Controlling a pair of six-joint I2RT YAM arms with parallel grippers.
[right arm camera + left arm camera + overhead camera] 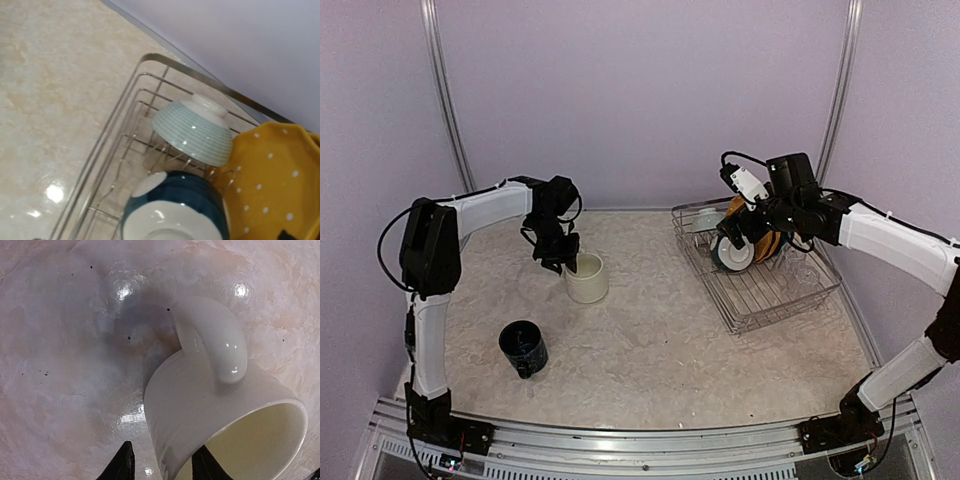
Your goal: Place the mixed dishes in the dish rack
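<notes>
The cream mug (587,278) stands upright on the table left of centre. My left gripper (560,256) is at its rim. In the left wrist view the gripper (165,464) is open, one finger outside the mug (200,405) and one inside, with the outer finger clear of the wall. The dark blue mug (523,348) stands nearer the front. The dish rack (785,308) holds a blue dish (175,205) on edge, the yellow dotted plate (270,180), an upturned grey-teal bowl (192,131) and a clear glass (800,272). My right gripper (745,232) hovers over the blue dish, its fingers spread wider than it.
The rack's silver rim (165,57) runs close to the back wall. Metal frame posts stand at both back corners. A metal rail runs along the table's near edge by the arm bases.
</notes>
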